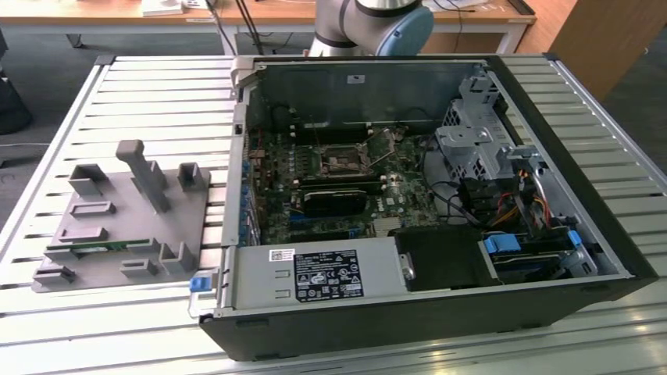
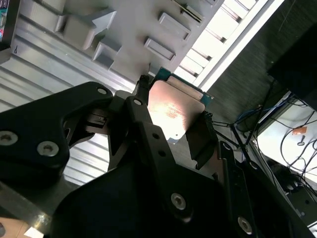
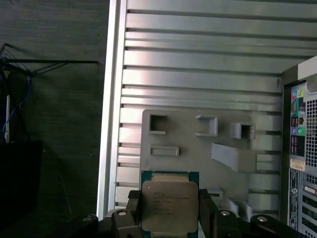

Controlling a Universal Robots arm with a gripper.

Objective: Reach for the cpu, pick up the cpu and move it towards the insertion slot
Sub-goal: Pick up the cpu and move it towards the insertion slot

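The cpu [image 3: 170, 204] is clamped between the jaws of the gripper [image 3: 170, 212]. One edge is cut off at the picture's border, and two sides are covered by the black fingers [image 3: 205, 210]. Its matte silvery lid on a green rim is held over the grey moulded plastic tray [image 3: 188, 124]. In the exterior view, the insertion slot [image 1: 342, 162], a shiny square frame, is seen partly shadowed inside the open computer case [image 1: 417, 312].

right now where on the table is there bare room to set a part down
Bare slats of the table lie beyond the grey tray, toward the far edge, and another strip runs along the tray's near side. Crowded: the tray's recesses and the open computer case, packed with boards and cables.
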